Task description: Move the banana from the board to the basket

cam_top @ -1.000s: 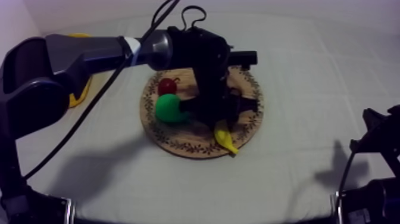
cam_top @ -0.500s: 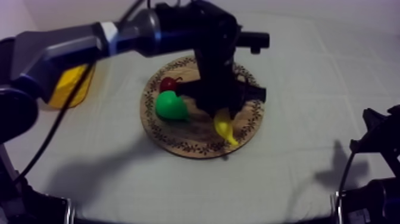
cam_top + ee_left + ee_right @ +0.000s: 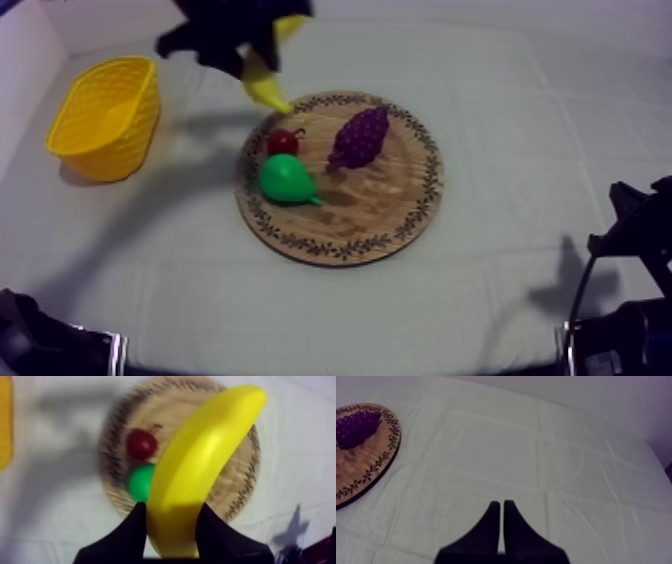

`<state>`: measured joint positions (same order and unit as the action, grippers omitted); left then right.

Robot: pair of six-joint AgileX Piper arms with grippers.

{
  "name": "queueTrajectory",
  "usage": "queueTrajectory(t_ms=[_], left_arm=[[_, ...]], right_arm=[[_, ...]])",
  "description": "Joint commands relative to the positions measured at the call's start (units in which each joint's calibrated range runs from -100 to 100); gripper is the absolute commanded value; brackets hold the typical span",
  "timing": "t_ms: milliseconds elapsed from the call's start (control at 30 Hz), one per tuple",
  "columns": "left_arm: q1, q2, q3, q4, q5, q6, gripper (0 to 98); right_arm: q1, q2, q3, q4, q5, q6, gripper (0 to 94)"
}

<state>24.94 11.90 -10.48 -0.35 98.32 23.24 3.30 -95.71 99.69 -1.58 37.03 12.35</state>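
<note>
My left gripper (image 3: 250, 55) is raised high above the table's far left-centre, shut on the yellow banana (image 3: 262, 85), which hangs below it just beyond the wooden board (image 3: 400, 215). In the left wrist view the banana (image 3: 200, 466) sits clamped between the black fingers (image 3: 132, 531), high over the board (image 3: 240, 491). The yellow basket (image 3: 105, 115) stands at the far left of the table, apart from the gripper. My right gripper (image 3: 501, 508) rests low at the right, fingers together as a narrow wedge over bare cloth.
On the board lie a green pear (image 3: 287, 180), a small red fruit (image 3: 282, 142) and a purple bunch of grapes (image 3: 360, 137). The right arm (image 3: 630, 260) rests at the table's right edge. Open cloth lies between the board and the basket.
My left gripper lifted the banana off the board's near right part and carried it up and left toward the basket. The grapes are now uncovered. The right arm stayed still.
</note>
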Motion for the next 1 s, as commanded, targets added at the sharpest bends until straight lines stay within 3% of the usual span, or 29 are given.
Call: queueTrajectory(t_ms=[0, 200, 433, 733, 967], left_arm=[[-7.63, -3.17, 1.98, -0.36, -0.08, -1.30, 34.5], [-17.42, -5.56, 5.76, -1.60, -0.20, -4.04, 35.1], [-24.61, -3.63, 7.11, -2.79, -2.22, -6.12, 36.0], [-29.86, 1.53, 11.50, -3.41, -6.49, -7.69, 36.3], [-31.26, 1.47, 16.91, -3.36, -10.73, -9.11, 40.7]], right_arm=[[0.07, -0.04, -0.03, -0.01, -0.02, 0.00, 0.6], [0.07, -0.04, -0.03, -0.01, -0.02, -0.01, 0.6], [0.09, -0.04, -0.03, -0.01, -0.02, -0.01, 0.6], [0.16, -0.04, -0.03, -0.01, -0.02, -0.01, 0.6], [0.22, -0.04, -0.03, -0.01, -0.02, -0.01, 0.6]])
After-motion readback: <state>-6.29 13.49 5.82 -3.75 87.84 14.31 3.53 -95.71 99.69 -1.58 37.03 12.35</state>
